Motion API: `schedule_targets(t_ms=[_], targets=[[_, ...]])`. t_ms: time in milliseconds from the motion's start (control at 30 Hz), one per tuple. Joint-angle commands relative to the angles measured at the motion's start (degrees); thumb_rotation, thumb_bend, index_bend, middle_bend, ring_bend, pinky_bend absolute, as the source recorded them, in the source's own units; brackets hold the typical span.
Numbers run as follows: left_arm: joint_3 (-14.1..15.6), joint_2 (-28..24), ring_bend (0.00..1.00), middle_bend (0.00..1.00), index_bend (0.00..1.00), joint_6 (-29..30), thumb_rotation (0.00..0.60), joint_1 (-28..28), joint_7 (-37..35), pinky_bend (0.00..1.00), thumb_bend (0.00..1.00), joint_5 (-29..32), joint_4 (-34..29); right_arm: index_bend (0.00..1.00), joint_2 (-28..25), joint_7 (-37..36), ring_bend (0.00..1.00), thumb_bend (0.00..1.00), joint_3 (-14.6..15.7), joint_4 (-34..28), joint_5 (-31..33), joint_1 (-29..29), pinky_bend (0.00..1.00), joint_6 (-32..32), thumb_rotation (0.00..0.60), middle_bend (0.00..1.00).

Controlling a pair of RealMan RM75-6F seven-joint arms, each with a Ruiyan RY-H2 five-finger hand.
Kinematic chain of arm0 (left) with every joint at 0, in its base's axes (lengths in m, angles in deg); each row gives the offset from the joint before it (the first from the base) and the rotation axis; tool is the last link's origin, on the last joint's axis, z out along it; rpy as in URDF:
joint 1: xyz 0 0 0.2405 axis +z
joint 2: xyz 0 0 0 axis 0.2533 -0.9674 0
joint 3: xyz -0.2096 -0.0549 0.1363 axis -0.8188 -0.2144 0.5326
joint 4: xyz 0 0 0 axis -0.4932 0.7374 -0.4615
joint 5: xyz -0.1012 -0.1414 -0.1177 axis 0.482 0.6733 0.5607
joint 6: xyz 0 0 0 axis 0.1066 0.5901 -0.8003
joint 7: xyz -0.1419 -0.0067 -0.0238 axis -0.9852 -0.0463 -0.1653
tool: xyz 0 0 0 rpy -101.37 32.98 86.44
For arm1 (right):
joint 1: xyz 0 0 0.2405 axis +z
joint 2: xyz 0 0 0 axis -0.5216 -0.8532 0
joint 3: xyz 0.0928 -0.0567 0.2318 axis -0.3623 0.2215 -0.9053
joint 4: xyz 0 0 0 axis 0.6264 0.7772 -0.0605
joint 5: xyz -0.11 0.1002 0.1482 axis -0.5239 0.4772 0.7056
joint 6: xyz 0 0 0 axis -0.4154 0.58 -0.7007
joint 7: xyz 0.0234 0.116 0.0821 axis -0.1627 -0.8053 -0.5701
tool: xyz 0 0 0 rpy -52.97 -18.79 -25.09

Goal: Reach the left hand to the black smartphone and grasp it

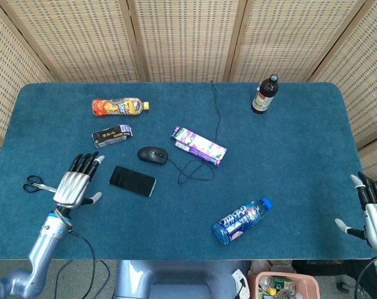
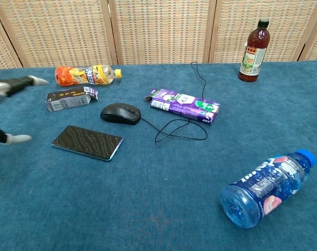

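Observation:
The black smartphone (image 1: 132,180) (image 2: 87,141) lies flat on the blue table, in front of the black mouse. My left hand (image 1: 77,182) (image 2: 4,104) hovers just left of the phone, fingers spread and holding nothing, a small gap between it and the phone's left end. In the chest view only its blurred fingertips show at the left edge. My right hand (image 1: 374,210) stays open at the table's right front corner, far from the phone.
Scissors (image 1: 40,185) lie left of the left hand. A black mouse (image 1: 152,154) with its cable, a small dark carton (image 1: 112,134), an orange juice bottle (image 1: 117,106), a purple box (image 1: 198,145), a blue bottle (image 1: 241,220) and a brown bottle (image 1: 264,94) are spread over the table.

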Motion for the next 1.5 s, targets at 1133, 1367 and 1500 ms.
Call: schedule_targets(t_ms=[1133,1367,1500], targets=[[-0.2,16.3,0.0,0.0,0.15,-8.8,0.6,-7.2,4.0,0.0,0.37,3.8,16.9,0.0,0.5,-0.4,0.0,0.0,-0.1,0.9,1.2,0.5,0.0,-1.6,0.6,0.0],[-0.5,17.3,0.0,0.0,0.23,-9.6,0.6,-7.9,4.9,0.0,0.43,4.3,17.9,0.0,0.5,-0.5,0.0,0.0,-0.1,1.1,1.3,0.6,0.0,-1.8,0.6,0.0],[-0.4,17.5,0.0,0.0,0.33,-9.4,0.6,-8.0,5.0,0.0,0.57,4.2,18.2,0.0,0.5,-0.7,0.0,0.0,-0.2,1.1,1.4,0.6,0.0,-1.7,0.6,0.0]])
